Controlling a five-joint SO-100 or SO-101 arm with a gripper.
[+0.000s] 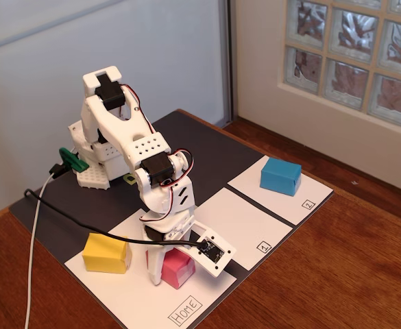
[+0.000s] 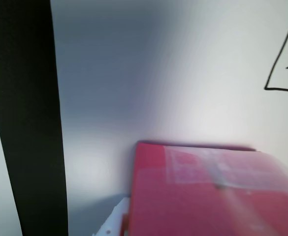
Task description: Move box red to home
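The box red rests on the home sheet, near its right part, above the "Home" label. My gripper points straight down around it. Its white finger stands against the box's left side, and the camera plate sticks out to the right. In the wrist view the box red fills the lower right, with a white finger at its left face. The other finger is hidden. The gripper is opening around the box.
A yellow box sits at the left of the home sheet. A blue box stands on sheet 2. Sheet 1 lies between them. A black cable and a white cable run past the arm's base.
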